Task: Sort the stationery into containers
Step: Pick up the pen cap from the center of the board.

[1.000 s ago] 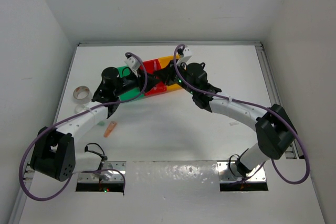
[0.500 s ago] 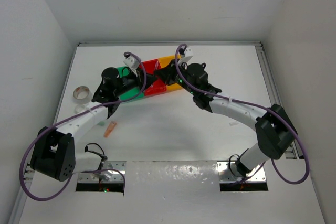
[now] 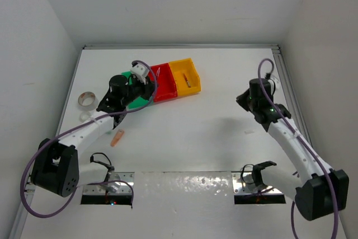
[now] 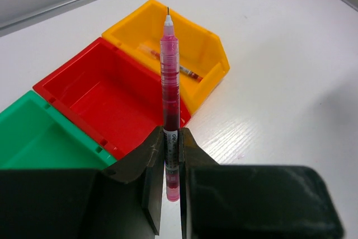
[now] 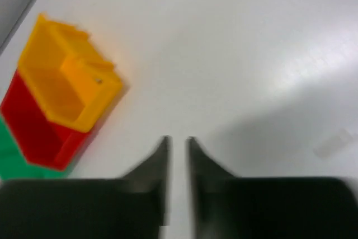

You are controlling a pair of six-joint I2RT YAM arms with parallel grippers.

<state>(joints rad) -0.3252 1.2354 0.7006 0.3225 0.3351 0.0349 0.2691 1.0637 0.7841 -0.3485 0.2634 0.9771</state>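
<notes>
The left gripper (image 4: 172, 134) is clamped narrow on the lower barrel of a red-pink pen (image 4: 169, 71), which juts forward from the jaws, tip out. In the left wrist view the pen lies over the front corner where the red bin (image 4: 112, 99) meets the yellow-orange bin (image 4: 210, 71); the green bin (image 4: 39, 138) adjoins the red bin's other side. A similar thin pen (image 4: 168, 62) already lies in the yellow-orange bin, so the step in hand looks like delivering this one there. Next it likely needs a small shift over that bin, then a release. The right gripper (image 5: 178, 149) is nearly closed and empty above bare table (image 3: 184, 138). A tape roll (image 3: 86, 100) and an orange stick (image 3: 117, 137) await sorting.
</notes>
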